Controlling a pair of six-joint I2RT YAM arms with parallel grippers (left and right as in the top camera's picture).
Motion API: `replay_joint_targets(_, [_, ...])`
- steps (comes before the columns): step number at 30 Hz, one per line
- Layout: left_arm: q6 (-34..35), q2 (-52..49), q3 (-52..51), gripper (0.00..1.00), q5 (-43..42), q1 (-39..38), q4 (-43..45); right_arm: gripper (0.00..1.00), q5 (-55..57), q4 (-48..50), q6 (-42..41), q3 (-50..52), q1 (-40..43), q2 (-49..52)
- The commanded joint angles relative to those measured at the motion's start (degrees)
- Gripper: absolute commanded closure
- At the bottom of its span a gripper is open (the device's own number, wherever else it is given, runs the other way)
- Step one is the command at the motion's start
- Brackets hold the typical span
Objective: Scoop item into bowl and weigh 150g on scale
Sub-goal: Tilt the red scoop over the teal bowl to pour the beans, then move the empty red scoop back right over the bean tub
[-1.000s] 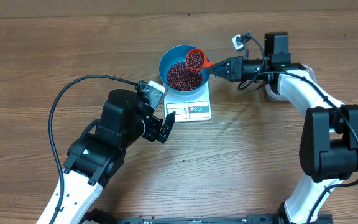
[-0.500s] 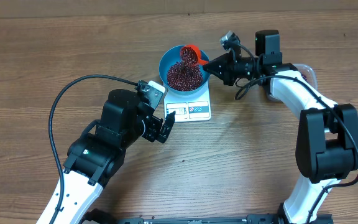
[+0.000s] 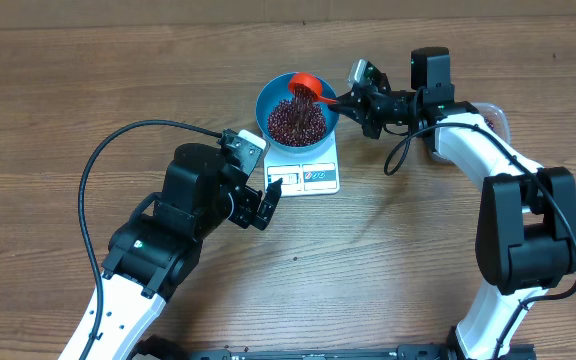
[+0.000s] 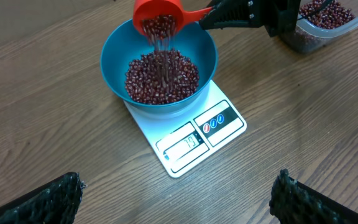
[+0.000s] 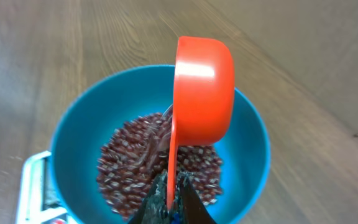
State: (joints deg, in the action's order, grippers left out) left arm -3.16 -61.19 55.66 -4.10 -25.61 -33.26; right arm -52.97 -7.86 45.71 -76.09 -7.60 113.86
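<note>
Pours small dark maroon beans (image 4: 161,74) from orange-red plastic scoop (image 4: 157,14) into round bright blue bowl (image 4: 114,59) on flat white rectangular scale (image 4: 225,127). Pinches scoop handle between right fingers (image 5: 197,211); holds left fingers (image 4: 42,202) wide, empty. Risks overshooting the weight by tipping too fast, or bouncing beans onto wooden surface (image 4: 55,143). Cannot read display (image 4: 190,144); shows only part of clear plastic tub (image 4: 328,28).

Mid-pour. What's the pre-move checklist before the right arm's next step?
1. Tilted scoop over bowl, beans landing inside: ok.
2. Grip, right gripper shut on scoop handle: ok.
3. The bowl sits on scale: ok.
4. Display at target weight: cannot tell, digits unreadable.
5. Idle left gripper open, apart from scale: ok.
6. Is the scoop emptied: not ok, beans pouring out.
</note>
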Motion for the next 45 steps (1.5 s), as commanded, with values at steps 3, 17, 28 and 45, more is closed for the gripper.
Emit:
replay_joint_targets(3, [0.57,-0.31,1.18,0.01,-0.37,0.09,0.04,0.96,4.09,2.16,9.05,-0.15,-0.17,0.37])
replay_joint_targets(17, [0.57,-0.33,1.18,0.00,-0.37,0.09,0.04,0.96,4.09,5.68,8.98,-0.15,-0.17,0.37])
replay_joint_targets(28, [0.57,-0.33,1.18,0.00,-0.37,0.09,0.04,0.96,4.07,0.68,8.74,-0.15,-0.17,-3.13])
replay_joint_targets(45, [0.57,-0.31,1.18,0.00,-0.37,0.09,0.04,0.96,4.09,-27.82,4.35,-0.15,-0.15,-25.49])
